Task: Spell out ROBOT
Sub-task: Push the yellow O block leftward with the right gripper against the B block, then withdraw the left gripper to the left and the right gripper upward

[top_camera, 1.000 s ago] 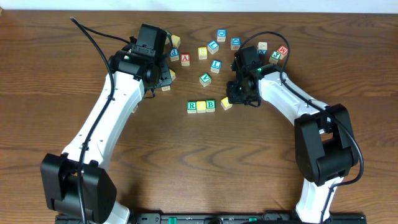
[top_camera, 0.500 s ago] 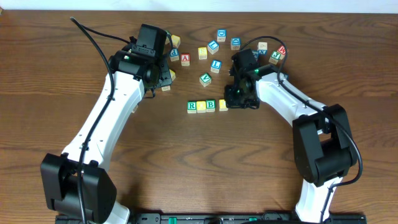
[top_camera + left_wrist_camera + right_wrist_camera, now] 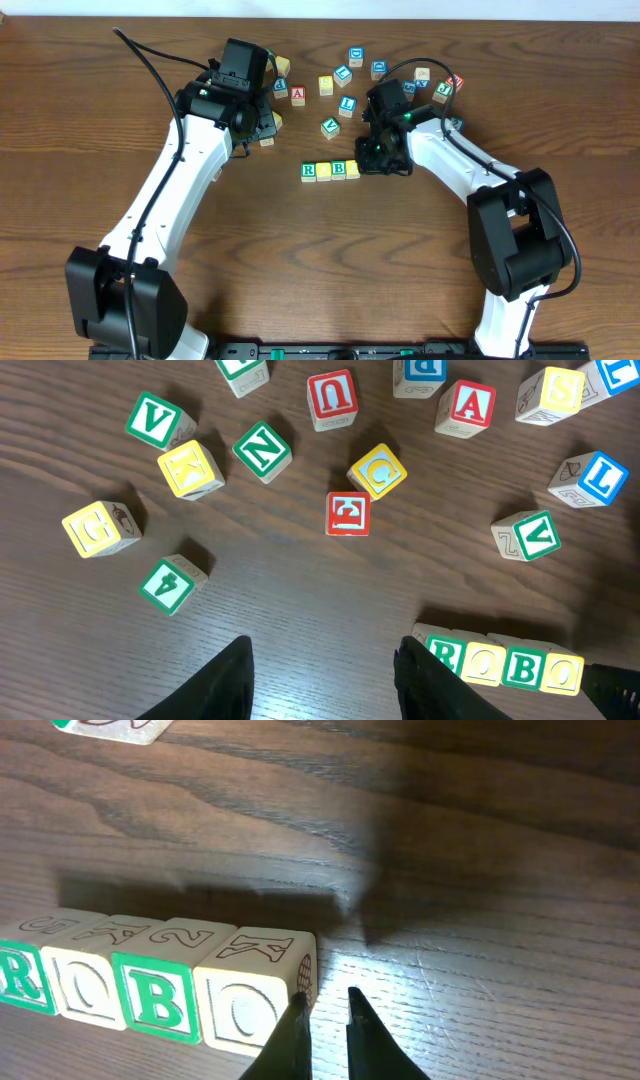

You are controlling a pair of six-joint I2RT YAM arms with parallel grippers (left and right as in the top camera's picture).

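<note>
Four cubes stand in a row at the table's middle: green R [image 3: 308, 171], yellow O [image 3: 323, 171], green B [image 3: 338, 169] and a second yellow O [image 3: 353, 169]. The right wrist view shows them as R [image 3: 20, 978], O [image 3: 85, 990], B [image 3: 157, 1000], O [image 3: 245, 1010], touching side by side. My right gripper [image 3: 325, 997] is shut with nothing in it, and its left fingertip rests against the last O cube's right side. My left gripper [image 3: 323, 660] hangs open and empty over scattered cubes, left of the R [image 3: 446, 655].
Loose letter cubes lie behind the row: red A [image 3: 297, 94], green V [image 3: 329, 127], blue L [image 3: 600, 475] and several more toward the back right [image 3: 440, 88]. More cubes, such as green N [image 3: 262, 448] and yellow K [image 3: 190, 468], lie scattered below the left wrist.
My right gripper has slid left and pushed the second yellow O cube, which lay askew and apart, flush against the B. The left arm has not moved.
</note>
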